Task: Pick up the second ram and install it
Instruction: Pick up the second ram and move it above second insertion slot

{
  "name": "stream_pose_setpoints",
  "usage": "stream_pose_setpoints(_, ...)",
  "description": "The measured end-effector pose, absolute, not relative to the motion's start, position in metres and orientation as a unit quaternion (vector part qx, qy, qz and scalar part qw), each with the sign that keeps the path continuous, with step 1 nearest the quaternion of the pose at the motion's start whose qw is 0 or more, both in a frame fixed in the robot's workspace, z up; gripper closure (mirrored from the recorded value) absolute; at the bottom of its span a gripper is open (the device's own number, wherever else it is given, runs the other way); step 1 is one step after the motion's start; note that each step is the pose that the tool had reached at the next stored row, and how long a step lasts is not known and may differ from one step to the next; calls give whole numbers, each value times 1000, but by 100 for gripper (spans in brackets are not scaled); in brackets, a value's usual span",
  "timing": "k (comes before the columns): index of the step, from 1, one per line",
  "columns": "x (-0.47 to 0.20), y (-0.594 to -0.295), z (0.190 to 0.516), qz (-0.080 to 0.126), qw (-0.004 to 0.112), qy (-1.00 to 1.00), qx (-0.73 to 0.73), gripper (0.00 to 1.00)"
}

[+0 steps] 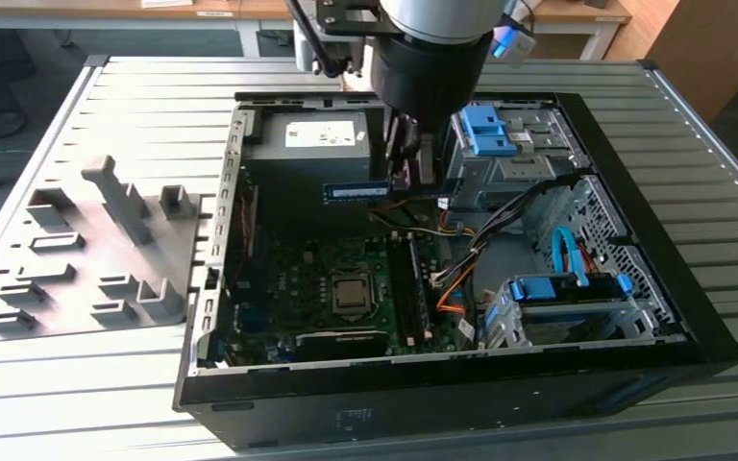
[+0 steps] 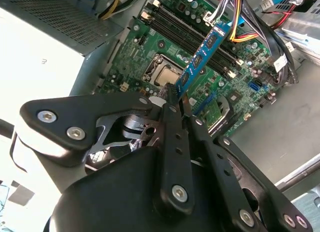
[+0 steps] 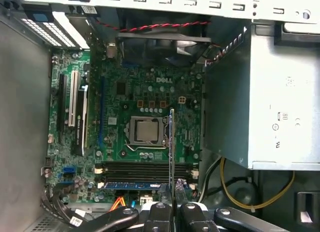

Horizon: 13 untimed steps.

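Observation:
My gripper (image 1: 410,181) is shut on the second ram (image 1: 356,192), a thin dark stick with black chips and a blue-white label. It hangs level above the motherboard (image 1: 305,264) inside the open computer case (image 1: 472,384). In the second wrist view the second ram (image 2: 202,54) juts out from the gripper (image 2: 176,96) over the memory slots (image 2: 190,42). In the first wrist view the second ram (image 3: 171,142) is seen edge-on, rising from the gripper (image 3: 172,192) across the memory slots (image 3: 145,167). Another stick (image 3: 132,184) sits in one slot.
Gray plastic holder blocks (image 1: 100,250) stand on the table at the exterior view's left. Inside the case are the power supply (image 1: 318,134), blue drive cages (image 1: 491,130), the processor socket (image 1: 350,288), and orange and blue cables (image 1: 453,298). A rear fan (image 3: 160,47) sits beyond the board.

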<state>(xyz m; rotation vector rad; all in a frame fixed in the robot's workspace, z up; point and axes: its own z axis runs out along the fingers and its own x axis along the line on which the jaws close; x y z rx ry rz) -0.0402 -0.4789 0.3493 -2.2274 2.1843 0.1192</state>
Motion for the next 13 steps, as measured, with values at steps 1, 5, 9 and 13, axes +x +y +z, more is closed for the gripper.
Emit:
stream_pose_setpoints(1,-40,-479,349,38,10,700,-713,86)
stream_pose_setpoints(5,-40,-480,346,38,10,700,-713,86)
stream_pose_setpoints(9,-40,-483,342,38,10,700,-713,86)
stream_pose_setpoints(13,-40,-494,339,38,10,700,-713,86)
